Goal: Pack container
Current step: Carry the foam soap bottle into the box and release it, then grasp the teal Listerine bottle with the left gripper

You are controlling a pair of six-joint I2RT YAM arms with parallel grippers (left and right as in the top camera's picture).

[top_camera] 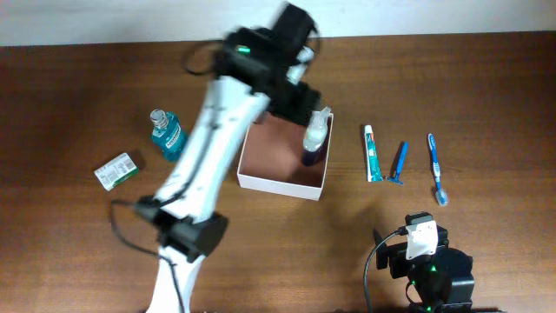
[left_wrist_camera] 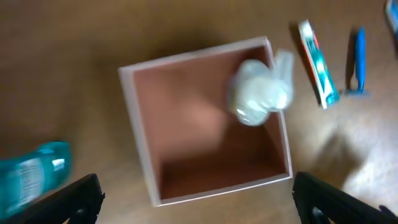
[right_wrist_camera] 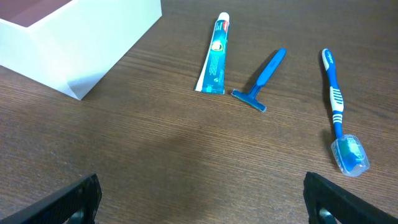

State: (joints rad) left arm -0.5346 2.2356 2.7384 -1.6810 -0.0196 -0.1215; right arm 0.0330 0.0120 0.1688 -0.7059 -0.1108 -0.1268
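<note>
The container [top_camera: 278, 184] is a square cardboard box with white walls and a reddish-brown inside, at the table's middle. A clear spray bottle [top_camera: 315, 139] with a purple base stands inside it against the right wall. My left gripper [top_camera: 294, 103] hovers above the box's far edge, open and empty. In the left wrist view the box [left_wrist_camera: 134, 118] and spray bottle [left_wrist_camera: 258, 96] lie below the open left gripper [left_wrist_camera: 200, 202]. My right gripper [top_camera: 417, 228] is open and empty near the front right; its wrist view [right_wrist_camera: 202, 199] shows the box corner [right_wrist_camera: 81, 43].
Left of the box lie a teal mouthwash bottle [top_camera: 168, 135] and a green packet [top_camera: 117, 169]. To its right lie a toothpaste tube [top_camera: 372, 152], a blue razor [top_camera: 400, 163] and a blue toothbrush [top_camera: 436, 167], also in the right wrist view [right_wrist_camera: 214, 53], [right_wrist_camera: 264, 78], [right_wrist_camera: 339, 112].
</note>
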